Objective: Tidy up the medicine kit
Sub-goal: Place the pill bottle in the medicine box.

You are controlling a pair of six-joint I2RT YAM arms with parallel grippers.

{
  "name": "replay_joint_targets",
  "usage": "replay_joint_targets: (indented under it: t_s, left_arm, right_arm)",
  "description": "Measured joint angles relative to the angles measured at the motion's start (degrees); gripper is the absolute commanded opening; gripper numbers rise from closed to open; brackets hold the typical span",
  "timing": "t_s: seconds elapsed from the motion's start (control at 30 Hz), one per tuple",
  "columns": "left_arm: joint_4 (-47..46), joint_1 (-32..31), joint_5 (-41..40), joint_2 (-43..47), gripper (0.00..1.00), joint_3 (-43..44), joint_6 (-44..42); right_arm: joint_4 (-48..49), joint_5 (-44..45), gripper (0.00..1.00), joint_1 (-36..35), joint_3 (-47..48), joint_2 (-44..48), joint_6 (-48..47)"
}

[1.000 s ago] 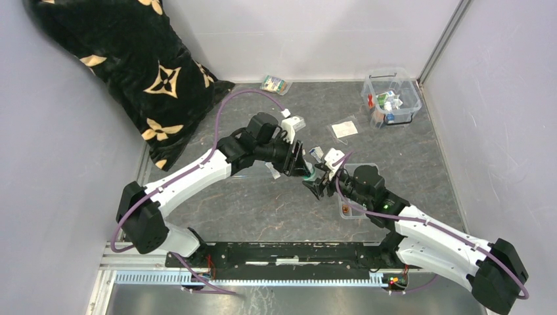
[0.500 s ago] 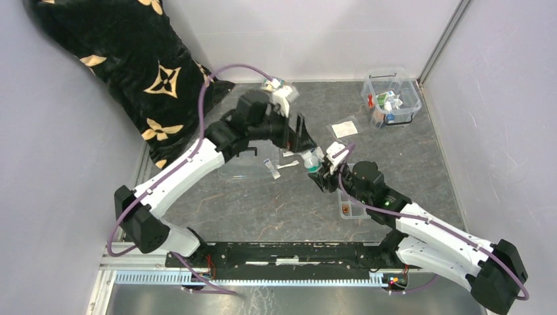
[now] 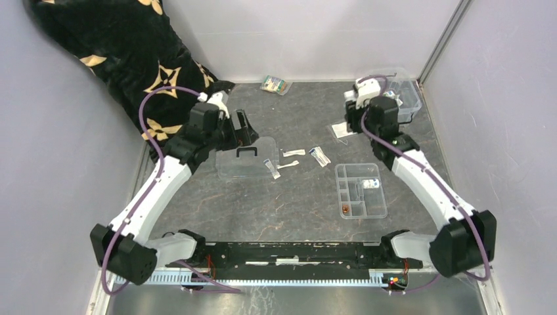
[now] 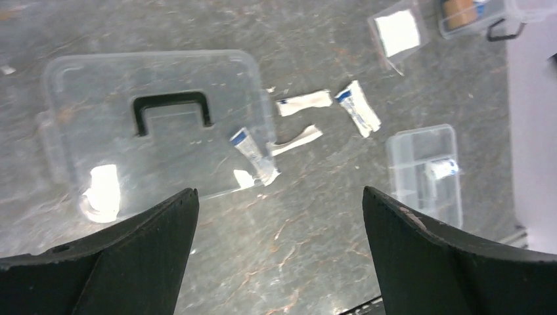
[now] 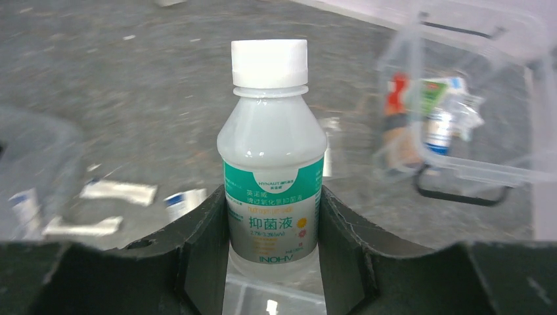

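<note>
The medicine kit box (image 3: pixel 402 97) stands open at the back right, with packets inside; it also shows in the right wrist view (image 5: pixel 460 111). Its flat clear lid (image 3: pixel 246 161) with a black handle lies left of centre, also seen in the left wrist view (image 4: pixel 157 125). My right gripper (image 5: pixel 272 210) is shut on a white bottle (image 5: pixel 272 164) with a green label, held upright beside the box. In the top view the right gripper (image 3: pixel 361 118) hides most of the bottle. My left gripper (image 3: pixel 244 131) is open and empty above the lid's far edge (image 4: pixel 279 197).
Several sachets (image 3: pixel 292 152) (image 3: pixel 320 155) (image 3: pixel 269 167) lie mid-table. A gauze packet (image 3: pixel 343 129) lies near the box. A shallow divided tray (image 3: pixel 360 190) sits at the right front. A coloured pack (image 3: pixel 274 83) is by the back wall. A black patterned cushion (image 3: pixel 131 59) fills the back left.
The arms met mid-table around the bottle. The left gripper has pulled back left over the lid. The right arm has swung to the back right with the bottle.
</note>
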State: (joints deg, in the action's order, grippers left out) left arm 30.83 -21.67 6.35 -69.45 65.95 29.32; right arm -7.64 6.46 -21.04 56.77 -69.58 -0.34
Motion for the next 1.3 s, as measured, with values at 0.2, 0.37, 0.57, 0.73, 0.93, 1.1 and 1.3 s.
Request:
replay_joint_targets:
  t_s: [0.2, 0.37, 0.57, 0.73, 0.93, 1.1, 1.3]
  left_arm:
    - [3.6, 0.0, -7.3, 8.0, 1.00, -4.3, -1.4]
    - [3.9, 0.0, -10.7, 9.0, 1.00, -5.9, -2.6]
    - [4.6, 0.0, -12.9, 8.9, 1.00, -8.1, -3.6]
    - [4.8, 0.0, -13.8, 9.0, 1.00, -10.5, -4.4]
    - [4.7, 0.0, -13.8, 9.1, 1.00, -13.3, -5.6]
    - [4.4, 0.0, -13.8, 8.6, 1.00, -13.6, -6.3]
    - [4.2, 0.0, -13.8, 7.9, 0.99, -13.6, -7.1]
  right_arm:
    - [-4.7, 0.1, 0.41, 13.1, 12.2, -11.3, -0.4]
    - [-8.2, 0.2, 0.42, 19.5, 24.2, -21.7, -2.2]
    - [-11.2, 0.1, 0.44, 23.3, 38.0, -34.5, -5.2]
    - [-14.4, 0.1, 0.44, 25.1, 46.4, -43.4, -6.3]
    - [-16.1, -0.2, 0.46, 26.1, 48.2, -48.3, -6.4]
    - [-18.3, -0.7, 0.48, 26.2, 48.7, -49.7, -6.4]
    - [-20.7, -1.0, 0.62, 26.1, 49.3, -50.4, -6.6]
